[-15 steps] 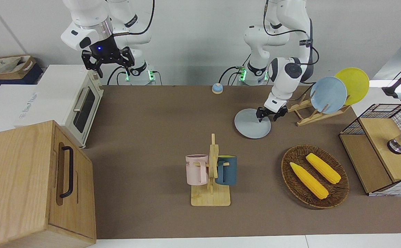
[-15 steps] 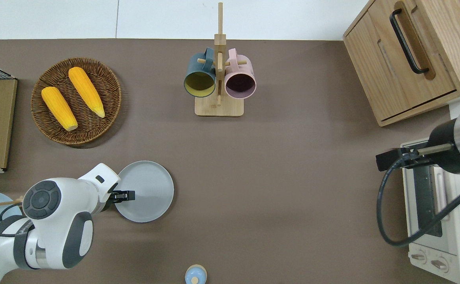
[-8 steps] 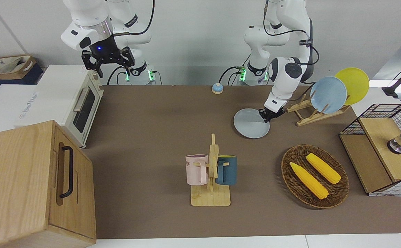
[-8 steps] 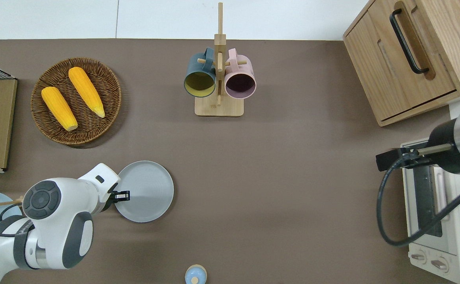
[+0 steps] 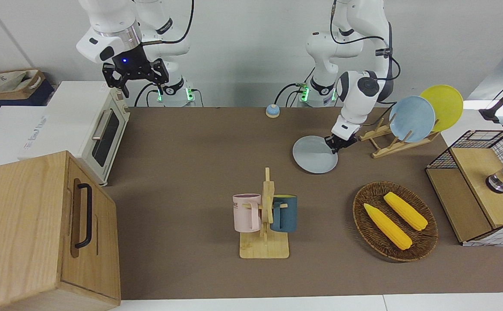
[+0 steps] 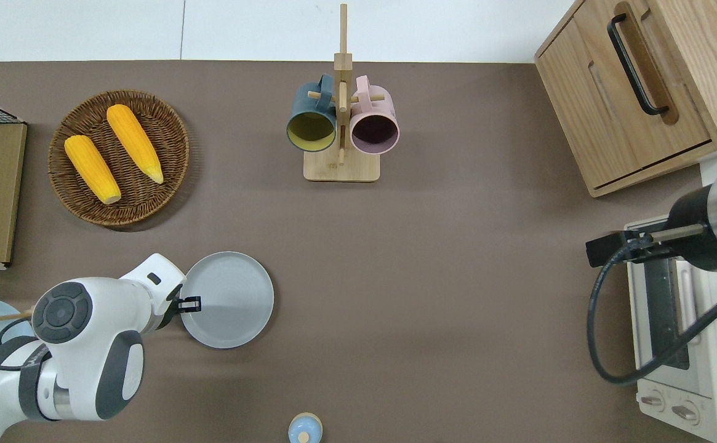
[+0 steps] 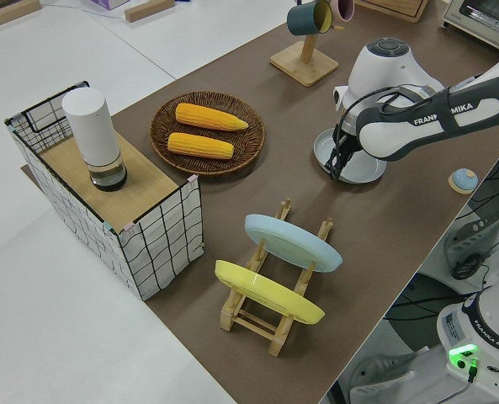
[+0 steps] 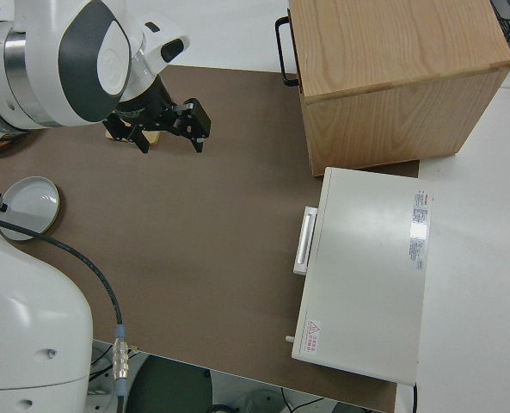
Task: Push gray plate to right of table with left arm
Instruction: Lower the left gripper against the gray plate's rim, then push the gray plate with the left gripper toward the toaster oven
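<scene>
Gray plate point(image 6: 229, 300): lay flat on the table point(image 6: 426, 277) toward the left arm's end, left gripper point(image 6: 191, 304) with fingers closed pressed at its rim; right arm parked, fingers spread.

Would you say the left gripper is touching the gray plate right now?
Touching. The overhead view shows the left gripper shut and set against the gray plate at its rim nearest the left arm's end, with no gap.

Bright, even overhead light; soft short shadows; sharp focus, no glare.
</scene>
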Motion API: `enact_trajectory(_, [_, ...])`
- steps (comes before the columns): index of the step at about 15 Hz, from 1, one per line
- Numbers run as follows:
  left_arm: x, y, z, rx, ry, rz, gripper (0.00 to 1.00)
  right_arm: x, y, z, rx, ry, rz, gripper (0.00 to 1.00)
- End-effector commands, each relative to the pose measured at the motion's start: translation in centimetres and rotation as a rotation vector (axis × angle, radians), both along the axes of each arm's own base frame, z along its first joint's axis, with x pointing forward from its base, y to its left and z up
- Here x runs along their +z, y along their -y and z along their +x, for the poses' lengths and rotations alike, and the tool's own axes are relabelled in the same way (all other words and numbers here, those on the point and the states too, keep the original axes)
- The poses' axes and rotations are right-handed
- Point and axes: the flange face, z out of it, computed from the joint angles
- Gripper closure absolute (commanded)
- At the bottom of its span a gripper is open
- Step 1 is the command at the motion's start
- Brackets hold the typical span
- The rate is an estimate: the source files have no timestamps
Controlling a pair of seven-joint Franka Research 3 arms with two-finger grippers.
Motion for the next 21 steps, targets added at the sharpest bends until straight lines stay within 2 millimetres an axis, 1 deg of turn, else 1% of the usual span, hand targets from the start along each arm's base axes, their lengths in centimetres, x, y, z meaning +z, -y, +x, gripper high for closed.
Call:
enact_trajectory(1, [-1.1, 1.8, -0.9, 0.034, -0.013, -0.001, 1.00, 0.4, 0.2, -0.3, -0.004, -0.003, 0.009, 0.017])
enact_trajectory(4, [-1.1, 3.9, -1.3, 0.072, -0.016, 0.001, 1.00, 0.4, 0.2, -0.3, -0.006, -0.005, 0.009, 0.017])
enact_trajectory(9, [-1.7, 7.4, -2.1, 0.114, -0.027, 0.006, 1.00, 0.4, 0.2, -0.3, -0.004, -0.003, 0.009, 0.017])
enact_trajectory(13, [-1.5, 10.5, -2.8, 0.146, -0.024, 0.005, 1.00, 0.4, 0.2, -0.3, -0.006, -0.003, 0.009, 0.017])
enact_trajectory(16, [-1.5, 13.1, -3.7, 0.173, -0.023, 0.007, 1.00, 0.4, 0.2, -0.3, -0.006, -0.003, 0.009, 0.017])
enact_trajectory(17, [-1.9, 14.1, -4.0, 0.177, -0.031, 0.012, 1.00, 0.4, 0.2, -0.3, -0.006, -0.003, 0.009, 0.017])
enact_trajectory(21, [-2.6, 17.9, -4.1, 0.220, -0.038, 0.018, 1.00, 0.4, 0.2, -0.3, -0.004, -0.003, 0.009, 0.017])
